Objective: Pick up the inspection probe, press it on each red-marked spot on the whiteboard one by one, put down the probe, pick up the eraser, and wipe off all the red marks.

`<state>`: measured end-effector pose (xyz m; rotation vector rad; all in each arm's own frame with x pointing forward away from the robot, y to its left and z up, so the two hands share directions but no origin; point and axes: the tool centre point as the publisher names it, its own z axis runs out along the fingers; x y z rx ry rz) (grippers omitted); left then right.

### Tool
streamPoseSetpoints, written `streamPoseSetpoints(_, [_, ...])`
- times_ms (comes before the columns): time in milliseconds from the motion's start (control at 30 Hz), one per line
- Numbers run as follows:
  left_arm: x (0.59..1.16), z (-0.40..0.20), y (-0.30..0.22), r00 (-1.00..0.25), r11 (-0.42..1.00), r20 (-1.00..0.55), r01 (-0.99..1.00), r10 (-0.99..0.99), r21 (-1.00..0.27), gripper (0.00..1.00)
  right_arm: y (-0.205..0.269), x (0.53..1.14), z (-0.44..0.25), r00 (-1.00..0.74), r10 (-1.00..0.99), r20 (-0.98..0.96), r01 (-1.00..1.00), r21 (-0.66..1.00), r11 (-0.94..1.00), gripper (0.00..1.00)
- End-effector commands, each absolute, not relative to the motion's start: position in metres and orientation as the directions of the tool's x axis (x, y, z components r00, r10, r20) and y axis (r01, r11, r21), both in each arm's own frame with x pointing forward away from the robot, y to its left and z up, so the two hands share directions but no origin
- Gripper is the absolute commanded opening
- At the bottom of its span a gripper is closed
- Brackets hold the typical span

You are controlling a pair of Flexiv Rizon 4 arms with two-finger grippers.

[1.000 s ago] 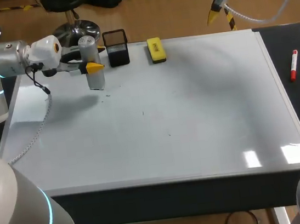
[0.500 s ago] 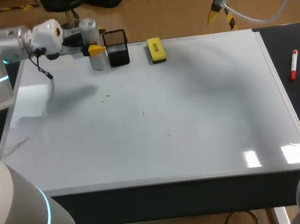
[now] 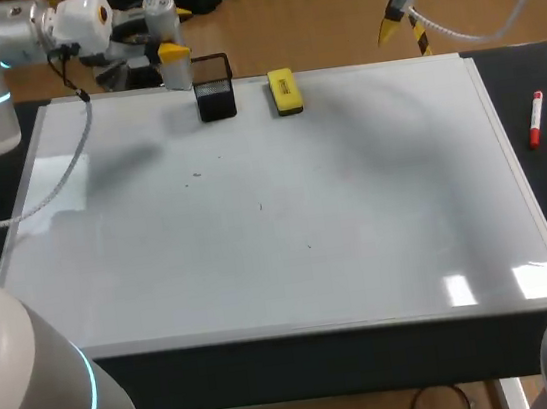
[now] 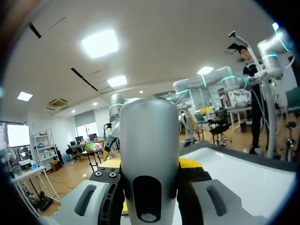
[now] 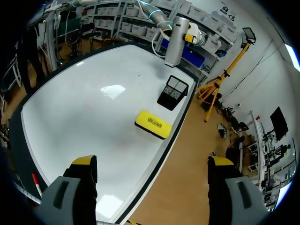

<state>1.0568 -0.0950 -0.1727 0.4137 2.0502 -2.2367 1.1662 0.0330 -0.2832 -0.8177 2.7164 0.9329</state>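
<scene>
Left gripper (image 3: 171, 51) clamped on the inspection probe (image 3: 161, 13), fingers on both sides of the silver cylinder, roughly upright and lifted clear, out at 11 o'clock of the whiteboard (image 3: 305, 210), about over its far edge. Lower end hanging just to the 9 o'clock side of the black mesh cup (image 3: 214, 91). Right gripper (image 5: 152, 161) spread wide with nothing in it, hanging high past the far edge around 1 o'clock. Eraser (image 3: 284, 92) lying flat at 12 o'clock, near the cup on its 3 o'clock side. Looks like put-down time for the probe, so main worry: coming down off-centre, clipping the cup's rim and knocking it over, maybe into the eraser. Second worry: letting go while out past the board edge, so off the table and onto the floor. Smooth round body too, so probably easy to slip or roll if set down tilted. Head count: two grippers, one probe, one eraser, one mesh cup, one red marker (image 3: 536, 119) off at 3 o'clock on the dark strip beside the board. Red marks on the board: zero spotted, just a few tiny dark specks (image 3: 260, 204).
</scene>
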Motion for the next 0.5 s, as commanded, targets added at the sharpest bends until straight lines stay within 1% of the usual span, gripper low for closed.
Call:
streamPoseSetpoints(33, [1.068,-0.164,-0.102,-0.957,-0.100,-0.253,0.241,0.143,-0.965,0.00,0.033,1.167,-0.282,-0.838,-0.451,-0.307,-0.545,0.520,0.658,1.00])
streamPoseSetpoints(233, [1.080,-0.158,-0.116,-0.960,-0.125,-0.242,0.225,0.143,-0.966,0.00,0.033,1.167,-0.282,-0.838,-0.451,-0.307,-0.545,0.520,0.658,1.00])
streamPoseSetpoints(500, [1.094,-0.160,-0.136,-0.967,-0.119,-0.219,0.204,0.126,-0.972,0.00,0.033,1.167,-0.282,-0.838,-0.451,-0.307,-0.545,0.520,0.658,1.00])
